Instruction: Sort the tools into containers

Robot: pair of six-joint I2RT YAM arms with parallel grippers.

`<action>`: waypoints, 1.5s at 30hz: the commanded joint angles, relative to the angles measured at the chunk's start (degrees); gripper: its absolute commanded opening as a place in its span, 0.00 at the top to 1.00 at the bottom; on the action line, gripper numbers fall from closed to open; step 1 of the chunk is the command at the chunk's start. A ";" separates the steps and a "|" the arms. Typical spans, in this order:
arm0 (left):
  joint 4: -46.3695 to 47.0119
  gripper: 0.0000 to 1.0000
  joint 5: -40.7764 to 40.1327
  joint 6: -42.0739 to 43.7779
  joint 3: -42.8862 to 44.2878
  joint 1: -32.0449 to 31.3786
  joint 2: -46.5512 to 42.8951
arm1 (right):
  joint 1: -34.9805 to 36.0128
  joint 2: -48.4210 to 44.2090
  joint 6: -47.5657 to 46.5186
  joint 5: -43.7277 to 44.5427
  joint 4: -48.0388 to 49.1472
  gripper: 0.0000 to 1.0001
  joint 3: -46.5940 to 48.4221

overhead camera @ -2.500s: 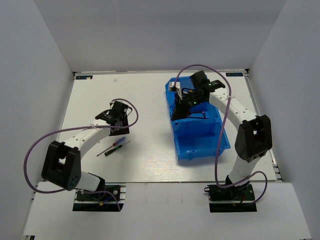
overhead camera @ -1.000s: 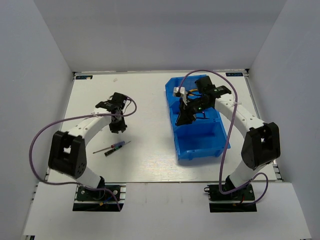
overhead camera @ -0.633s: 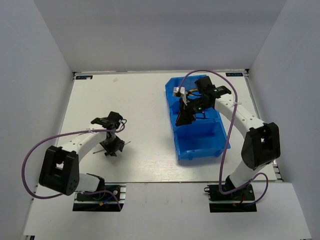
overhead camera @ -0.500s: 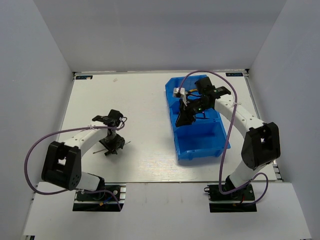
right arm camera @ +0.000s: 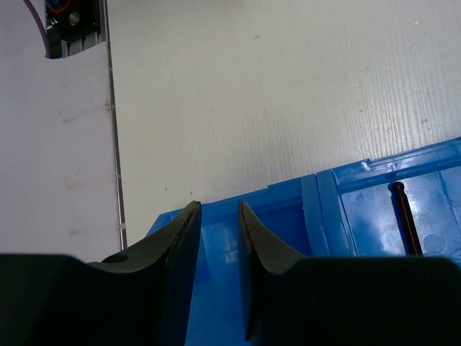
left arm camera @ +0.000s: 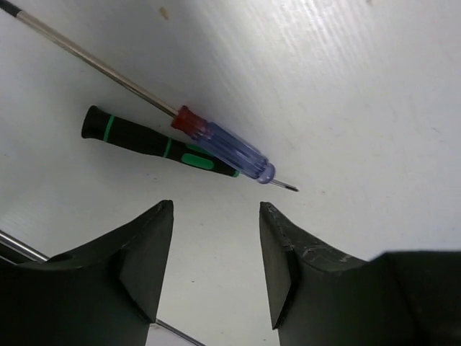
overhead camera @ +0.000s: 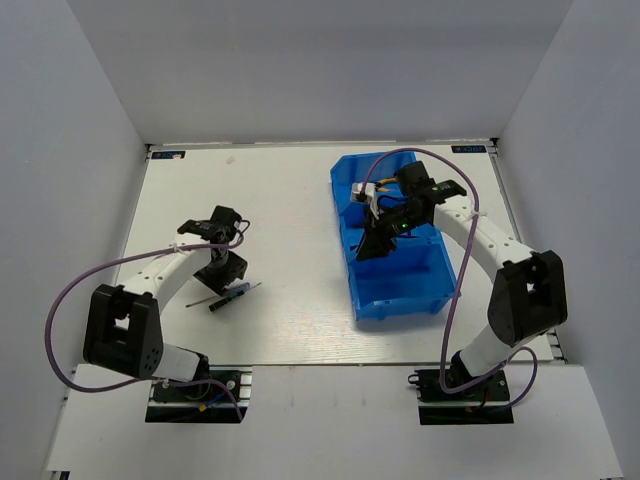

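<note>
Two screwdrivers lie side by side on the white table: one with a clear blue handle and red collar (left arm camera: 229, 149), one black with green bands (left arm camera: 155, 143), seen together as the screwdrivers (overhead camera: 229, 293) from above. My left gripper (left arm camera: 216, 209) (overhead camera: 221, 272) hovers just short of them, open, with nothing between its fingers. The blue containers (overhead camera: 405, 285) stand at the right. My right gripper (right arm camera: 218, 205) (overhead camera: 372, 248) hangs over a compartment of the containers (right arm camera: 324, 209), its jaws a narrow gap apart and empty. A thin dark tool (right arm camera: 405, 216) lies in the neighbouring compartment.
A thin metal rod (left arm camera: 21, 246) runs under my left gripper's left finger. The table's near edge and an arm base (right arm camera: 72, 18) show in the right wrist view. Purple cables loop from both arms above the table.
My left gripper moved level toward the screwdrivers and turned, staying about as open as before. The screwdrivers stay on the table. My right gripper shifted a little over the containers.
</note>
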 commanded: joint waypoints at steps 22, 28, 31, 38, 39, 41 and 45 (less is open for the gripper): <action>8.78 0.40 -3.84 -3.73 -4.38 3.76 6.15 | -1.46 -2.23 -1.45 -2.26 -2.17 0.67 -1.07; 9.31 0.45 -5.06 -3.73 -4.39 4.29 8.43 | -1.73 -1.88 -1.89 -2.87 -2.87 0.67 -1.06; 10.36 0.46 -5.07 -3.73 -4.38 4.29 9.92 | -1.64 -1.96 -1.80 -2.70 -3.13 0.67 -0.89; 11.77 0.65 -5.07 -3.73 -6.84 2.98 11.78 | -2.34 -1.70 -2.15 -2.61 -3.66 0.67 -0.80; 12.73 0.72 -5.07 -3.73 -6.84 2.98 11.78 | -2.34 -1.53 -2.24 -2.87 -3.92 0.67 -0.72; 13.35 0.92 -5.07 -1.98 -6.84 2.98 11.78 | -2.52 -1.44 -2.42 -2.79 -4.36 0.67 -0.28; 16.42 1.00 -2.89 8.54 1.12 1.66 9.68 | -2.61 -1.17 -3.20 -2.35 -5.77 0.67 0.95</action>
